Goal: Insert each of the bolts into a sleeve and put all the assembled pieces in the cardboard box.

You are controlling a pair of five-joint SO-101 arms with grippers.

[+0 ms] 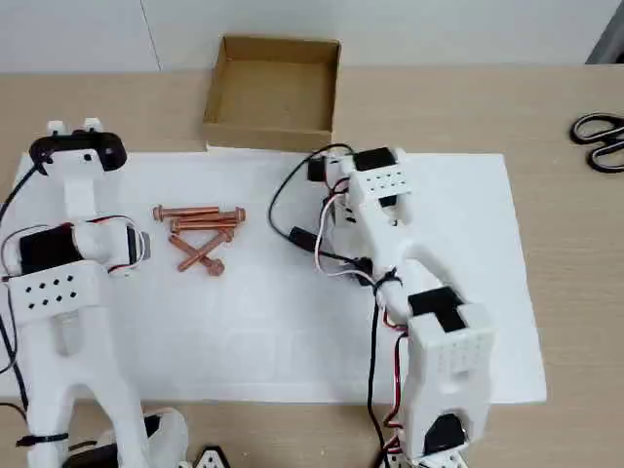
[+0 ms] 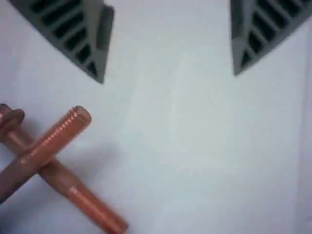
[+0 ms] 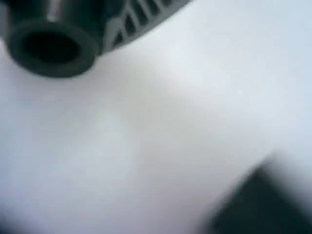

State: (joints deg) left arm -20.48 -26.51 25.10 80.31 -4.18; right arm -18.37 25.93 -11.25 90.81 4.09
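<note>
Several copper bolts (image 1: 200, 234) lie in a loose pile on the white sheet (image 1: 263, 331), left of centre. Two of them, crossed (image 2: 44, 156), appear in the left wrist view just beside my left gripper (image 2: 168, 77). That gripper hangs open over bare sheet with nothing between its fingers. My right gripper (image 1: 327, 175) sits low over the sheet near its middle, short of the cardboard box (image 1: 273, 93). It looks shut on a black hollow sleeve (image 3: 48, 48), whose open end faces the camera beside a ribbed finger (image 3: 141, 19).
The open cardboard box stands against the far edge of the sheet. Scissors (image 1: 600, 136) lie at the far right of the wooden table. Loose cables (image 1: 322, 244) trail along the right arm. A dark blur (image 3: 253, 200) covers one corner of the right wrist view.
</note>
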